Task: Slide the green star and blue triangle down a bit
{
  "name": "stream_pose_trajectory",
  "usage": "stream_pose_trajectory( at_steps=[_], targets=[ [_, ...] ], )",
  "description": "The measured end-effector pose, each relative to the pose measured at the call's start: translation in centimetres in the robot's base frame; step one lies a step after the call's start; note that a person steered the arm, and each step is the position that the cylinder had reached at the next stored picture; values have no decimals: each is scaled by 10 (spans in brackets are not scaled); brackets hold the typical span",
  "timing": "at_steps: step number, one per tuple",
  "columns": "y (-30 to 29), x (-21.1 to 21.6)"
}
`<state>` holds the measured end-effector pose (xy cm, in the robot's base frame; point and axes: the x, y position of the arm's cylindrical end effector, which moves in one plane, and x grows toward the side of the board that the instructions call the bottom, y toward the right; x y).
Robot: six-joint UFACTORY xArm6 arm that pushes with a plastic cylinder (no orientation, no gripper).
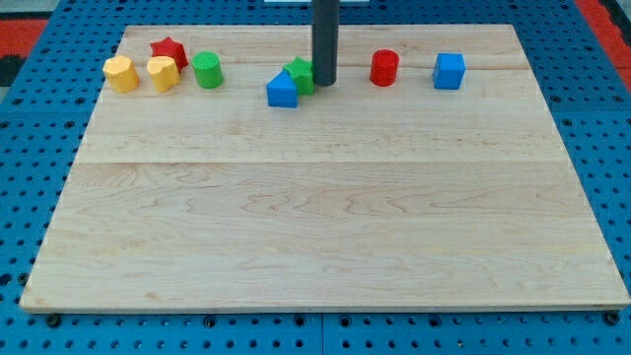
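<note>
The green star (302,74) lies near the view's top, just left of centre. The blue triangle (281,90) touches its lower left side. My tip (324,83) stands right against the green star's right side; the dark rod rises from there out of the view's top. Both blocks sit close to the board's top edge.
A red cylinder (384,68) and a blue cube (449,71) lie to the right of the rod. At the top left stand a green cylinder (207,70), a red star (169,50) and two yellow blocks (120,74) (163,73). The wooden board (315,217) rests on a blue pegboard.
</note>
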<state>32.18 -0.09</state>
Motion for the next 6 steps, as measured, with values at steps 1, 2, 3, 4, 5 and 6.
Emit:
stream_pose_trajectory(
  at_steps=[1,2,3,4,5,6],
  targets=[
    [-20,17],
    [38,14],
    [46,-7],
    [4,-21],
    [-44,-21],
    [-86,8]
  ],
)
